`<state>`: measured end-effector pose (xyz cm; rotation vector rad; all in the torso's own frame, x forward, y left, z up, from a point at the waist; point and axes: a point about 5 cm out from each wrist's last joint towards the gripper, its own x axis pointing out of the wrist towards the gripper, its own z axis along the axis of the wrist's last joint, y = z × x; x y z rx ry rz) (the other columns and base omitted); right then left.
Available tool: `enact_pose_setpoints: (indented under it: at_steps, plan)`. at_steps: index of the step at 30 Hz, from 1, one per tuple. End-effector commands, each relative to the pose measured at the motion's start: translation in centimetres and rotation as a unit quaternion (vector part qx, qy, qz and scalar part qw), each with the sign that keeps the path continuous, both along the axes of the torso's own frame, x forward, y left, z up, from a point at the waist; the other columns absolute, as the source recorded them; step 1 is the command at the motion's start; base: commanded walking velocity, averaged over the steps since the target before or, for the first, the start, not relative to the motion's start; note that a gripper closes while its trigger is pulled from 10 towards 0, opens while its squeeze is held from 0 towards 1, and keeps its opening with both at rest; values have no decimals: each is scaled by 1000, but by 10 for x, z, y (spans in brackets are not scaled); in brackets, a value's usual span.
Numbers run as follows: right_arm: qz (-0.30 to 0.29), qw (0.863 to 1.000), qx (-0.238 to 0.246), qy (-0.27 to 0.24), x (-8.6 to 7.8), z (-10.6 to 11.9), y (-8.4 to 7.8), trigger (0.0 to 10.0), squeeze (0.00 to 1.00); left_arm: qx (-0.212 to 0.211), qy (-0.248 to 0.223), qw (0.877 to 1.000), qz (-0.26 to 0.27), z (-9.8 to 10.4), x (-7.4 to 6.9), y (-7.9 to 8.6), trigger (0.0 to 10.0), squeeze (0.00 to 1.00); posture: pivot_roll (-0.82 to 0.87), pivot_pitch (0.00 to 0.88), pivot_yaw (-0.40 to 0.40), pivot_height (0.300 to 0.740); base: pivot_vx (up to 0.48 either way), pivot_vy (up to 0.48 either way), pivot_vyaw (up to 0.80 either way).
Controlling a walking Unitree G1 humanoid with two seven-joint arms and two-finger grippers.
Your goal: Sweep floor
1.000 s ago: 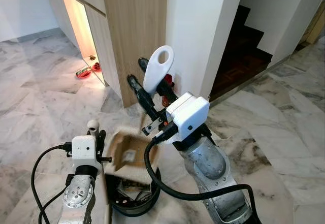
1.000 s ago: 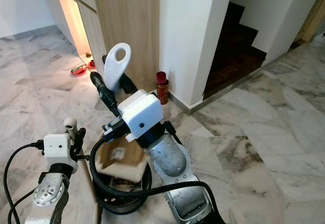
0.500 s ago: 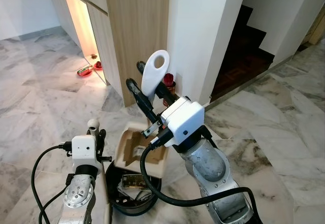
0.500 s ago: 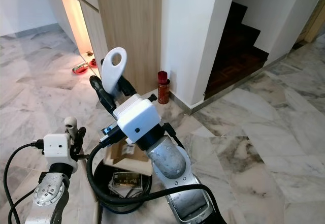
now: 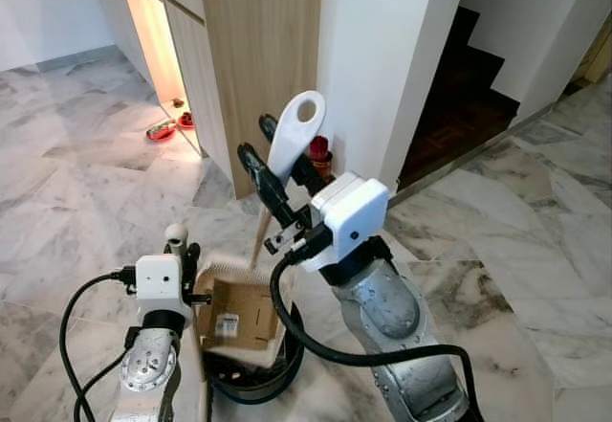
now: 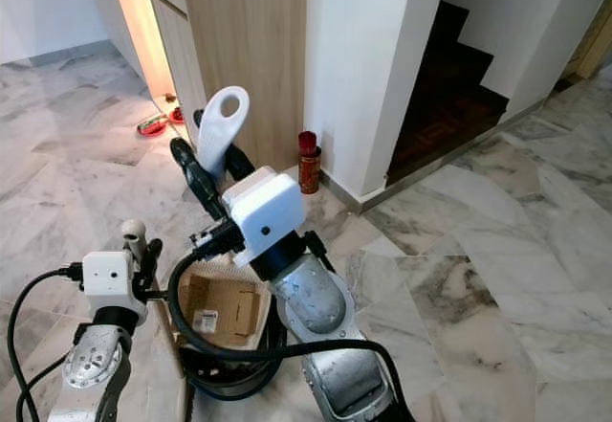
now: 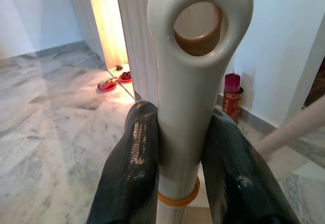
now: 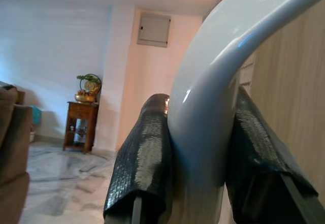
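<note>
The right hand [image 5: 275, 168] is closed on a white handle with a loop end [image 5: 293, 136], its two black fingers [image 8: 144, 158] pressing either side of the curved plastic, and the handle rises above the hand in front of the wooden cabinet [image 5: 258, 49]. The left hand [image 7: 185, 158] grips a cream broom handle [image 7: 190, 82] just below its hanging hole, above an orange ring. Below the right hand a slim wooden stick [image 5: 258, 235] slants down to a pale dustpan with a toothed edge, holding a cardboard box [image 5: 239, 315] over a black bin [image 5: 263, 384] on the marble floor [image 5: 86, 192]. The box carries a small white label, too small to read. A red can [image 6: 307, 162] stands at the wall's foot.
</note>
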<state>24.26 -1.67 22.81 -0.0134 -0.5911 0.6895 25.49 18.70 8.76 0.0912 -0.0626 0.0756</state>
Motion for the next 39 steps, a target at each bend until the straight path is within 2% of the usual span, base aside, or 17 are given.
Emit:
enact_pose_setpoints:
  at_steps: [1, 10, 13, 17, 27, 29, 30, 32, 34, 35, 39]
  plan:
    - [-12, 999, 16, -51, -4, 17, -5, 10000, 0, -10, -24, 1000, -15, 8, 5, -7, 10000, 0, 53, 0, -17, 740, 0, 0, 0]
    - [-17, 998, 7, -56, -4, 15, -4, 10000, 0, -10, -25, 1000, -17, 8, 5, -7, 10000, 0, 55, 0, -18, 740, 0, 0, 0]
    - [-28, 995, -19, -95, -6, 17, -3, 10000, 0, -10, -24, 999, -19, 8, 5, -7, 10000, 0, 55, 0, -18, 740, 0, 0, 0]
    - [-37, 992, -31, -113, -7, 18, -2, 10000, 0, -10, -24, 999, -19, 8, 5, -7, 10000, 0, 55, 0, -18, 740, 0, 0, 0]
    - [-95, 989, -38, -106, 4, 15, -12, 10000, 0, -11, -25, 999, -19, 7, 5, -8, 10000, 0, 53, 0, -20, 740, 0, 0, 0]
    - [-137, 984, -46, -107, 10, 13, -21, 10000, 0, -11, -25, 999, -18, 7, 5, -8, 10000, 0, 52, 0, -21, 740, 0, 0, 0]
    - [-137, 984, -46, -107, 10, 13, -21, 10000, 0, -11, -25, 999, -18, 7, 5, -8, 10000, 0, 52, 0, -21, 740, 0, 0, 0]
    - [-203, 971, -64, -105, 21, 9, -38, 10000, 0, -11, -25, 999, -17, 7, 5, -9, 10000, 0, 51, 0, -21, 740, 0, 0, 0]
    - [-241, 963, -69, -102, 26, 6, -50, 10000, 0, -11, -25, 999, -17, 7, 5, -9, 10000, 0, 51, 0, -21, 740, 0, 0, 0]
    - [-277, 952, -77, -100, 30, 5, -64, 10000, 0, -12, -25, 999, -17, 7, 5, -8, 10000, 0, 46, 0, -16, 740, 0, 0, 0]
    - [-325, 937, -90, -90, 35, -1, -86, 10000, 0, -12, -25, 999, -18, 7, 5, -9, 10000, 0, 38, 0, -12, 740, 0, 0, 0]
